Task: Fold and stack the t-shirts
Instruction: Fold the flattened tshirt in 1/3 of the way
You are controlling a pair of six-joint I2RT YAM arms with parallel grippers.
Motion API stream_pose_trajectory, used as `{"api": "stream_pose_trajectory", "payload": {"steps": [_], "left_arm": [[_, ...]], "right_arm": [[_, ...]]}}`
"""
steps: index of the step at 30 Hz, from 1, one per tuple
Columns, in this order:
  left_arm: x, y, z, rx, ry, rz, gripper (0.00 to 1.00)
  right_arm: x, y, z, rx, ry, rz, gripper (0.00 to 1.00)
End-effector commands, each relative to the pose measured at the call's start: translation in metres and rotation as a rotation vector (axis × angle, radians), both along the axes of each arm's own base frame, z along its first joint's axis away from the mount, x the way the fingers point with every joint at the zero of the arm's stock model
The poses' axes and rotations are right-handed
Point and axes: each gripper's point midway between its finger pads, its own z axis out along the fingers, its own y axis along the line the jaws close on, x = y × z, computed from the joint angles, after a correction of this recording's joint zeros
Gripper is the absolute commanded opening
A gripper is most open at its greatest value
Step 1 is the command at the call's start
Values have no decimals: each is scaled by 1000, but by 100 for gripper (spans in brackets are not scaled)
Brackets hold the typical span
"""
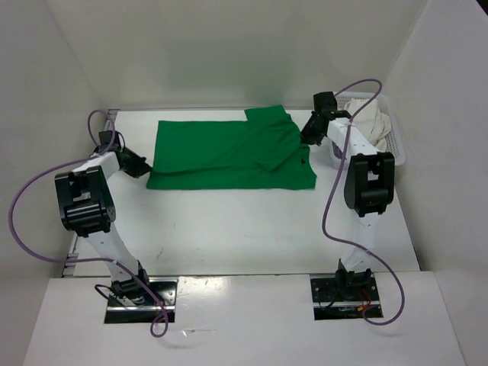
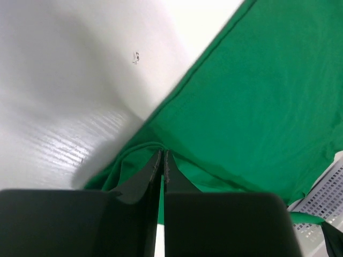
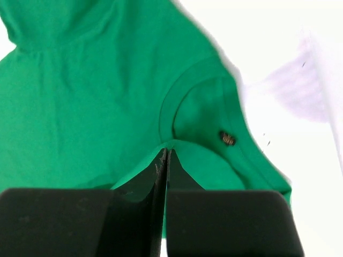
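Note:
A bright green t-shirt (image 1: 229, 152) lies spread across the far half of the table, partly folded, with a sleeve and the collar part doubled over near its right end. My left gripper (image 1: 141, 164) is shut on the green t-shirt's left edge (image 2: 150, 147). My right gripper (image 1: 309, 133) is shut on the cloth beside the collar (image 3: 185, 150), where a small dark label (image 3: 227, 138) shows. A white/cream t-shirt (image 1: 364, 114) lies bunched in the basket at the far right. The lavender t-shirt is not in view.
A white plastic mesh basket (image 1: 396, 149) stands at the table's far right, close behind my right arm; its mesh shows in the left wrist view (image 2: 321, 198). White walls enclose the table on the left, back and right.

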Motion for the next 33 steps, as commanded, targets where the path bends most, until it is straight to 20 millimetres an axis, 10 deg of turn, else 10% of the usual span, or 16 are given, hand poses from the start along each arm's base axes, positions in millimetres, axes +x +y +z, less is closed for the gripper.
{"api": "stream_pose_trajectory", "payload": {"steps": [1, 3, 8, 12, 14, 19, 23, 33], "left_arm": [[23, 2, 10, -5, -74, 6, 8], [30, -1, 16, -4, -95, 3, 13], [15, 8, 46, 75, -146, 15, 42], [-29, 1, 43, 88, -121, 16, 42], [-46, -4, 35, 83, -105, 15, 40], [-73, -17, 4, 40, -32, -1, 38], [-67, -16, -12, 22, -2, -6, 35], [-60, -6, -39, 22, 64, 29, 11]], "right_arm": [[21, -9, 6, -32, -40, -15, 0], [26, -8, 8, -31, -47, -15, 1], [7, -4, 41, -6, -93, 12, 39], [-37, -7, 68, 14, -160, 10, 30], [-67, -8, 38, 29, -99, -1, 4], [-118, -23, -16, -4, 23, -53, 0], [-126, -31, -41, -37, 64, -88, 24], [-121, -32, -76, -31, 109, -145, 31]]}}
